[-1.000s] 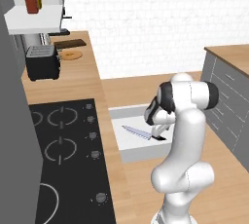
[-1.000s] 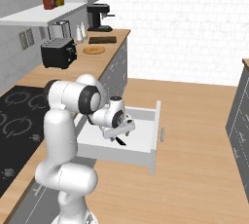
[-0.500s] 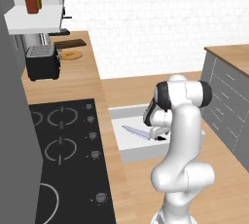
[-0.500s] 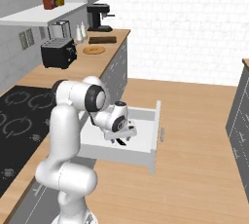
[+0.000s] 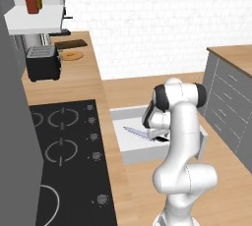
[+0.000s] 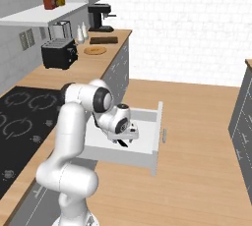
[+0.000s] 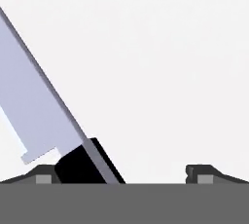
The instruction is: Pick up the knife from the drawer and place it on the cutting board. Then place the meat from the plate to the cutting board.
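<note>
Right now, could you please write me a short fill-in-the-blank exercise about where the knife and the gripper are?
1. The knife lies inside the open ____.
2. The gripper is lowered over the knife's black ____.
3. On the far counter, the round plate sits beside the dark brown cutting ____.
4. The gripper's jaws are ____, with a fingertip on either side.

Missing words: drawer; handle; board; open

knife (image 5: 140, 133) lies in open drawer (image 5: 127, 149), right of stove (image 5: 59, 141); plate (image 6: 95, 50) before cutting board (image 6: 103, 40) on far counter.
</note>
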Robot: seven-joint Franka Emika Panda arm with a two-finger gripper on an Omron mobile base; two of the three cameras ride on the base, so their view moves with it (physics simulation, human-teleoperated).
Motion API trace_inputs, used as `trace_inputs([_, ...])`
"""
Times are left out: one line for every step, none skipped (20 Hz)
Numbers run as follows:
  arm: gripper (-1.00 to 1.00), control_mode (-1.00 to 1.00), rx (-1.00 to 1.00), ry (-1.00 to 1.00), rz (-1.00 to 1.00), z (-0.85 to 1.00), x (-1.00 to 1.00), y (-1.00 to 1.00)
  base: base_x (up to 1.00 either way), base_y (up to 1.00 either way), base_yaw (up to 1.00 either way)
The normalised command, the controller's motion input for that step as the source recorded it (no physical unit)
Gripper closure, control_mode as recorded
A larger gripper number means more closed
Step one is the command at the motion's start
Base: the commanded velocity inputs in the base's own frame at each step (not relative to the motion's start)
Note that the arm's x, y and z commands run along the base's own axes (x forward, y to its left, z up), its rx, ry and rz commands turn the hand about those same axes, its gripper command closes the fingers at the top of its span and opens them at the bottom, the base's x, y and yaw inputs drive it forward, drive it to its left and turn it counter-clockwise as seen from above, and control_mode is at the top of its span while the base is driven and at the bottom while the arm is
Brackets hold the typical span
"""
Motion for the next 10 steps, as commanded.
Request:
trace_inputs([-1.0, -1.0, 0.0, 0.04, -0.04, -0.5, 0.0, 0.06, 0.0, 0.0, 0.0])
trace_inputs([-1.0, -1.0, 0.0, 0.04, -0.02, -0.54, 0.0, 0.04, 0.0, 0.0, 0.0])
trace_inputs([-1.0, -1.0, 0.0, 0.04, -0.01, -0.53, 0.0, 0.0, 0.0, 0.0, 0.0])
trace_inputs([-1.0, -1.0, 0.0, 0.02, -0.01, -0.45, 0.0, 0.0, 0.0, 0.0, 0.0])
trace_inputs([-1.0, -1.0, 0.0, 0.0, 0.0, -0.39, 0.0, 0.0, 0.0, 0.0, 0.0])
trace_inputs([-1.0, -1.0, 0.0, 0.0, 0.0, -0.36, 0.06, 0.0, 0.0, 0.0, 0.0])
trace_inputs([-1.0, -1.0, 0.0, 0.0, 0.0, -0.34, 0.09, 0.0, 0.0, 0.0, 0.0])
trace_inputs([1.0, -1.0, 0.0, 0.0, 0.0, -0.26, 0.09, 0.0, 0.0, 0.0, 0.0])
trace_inputs([1.0, -1.0, 0.0, 0.0, 0.0, -0.11, 0.12, 0.0, 0.0, 0.0, 0.0])
trace_inputs([1.0, -1.0, 0.0, 0.0, 0.0, -0.01, 0.0, 0.0, 0.0, 0.0, 0.0])
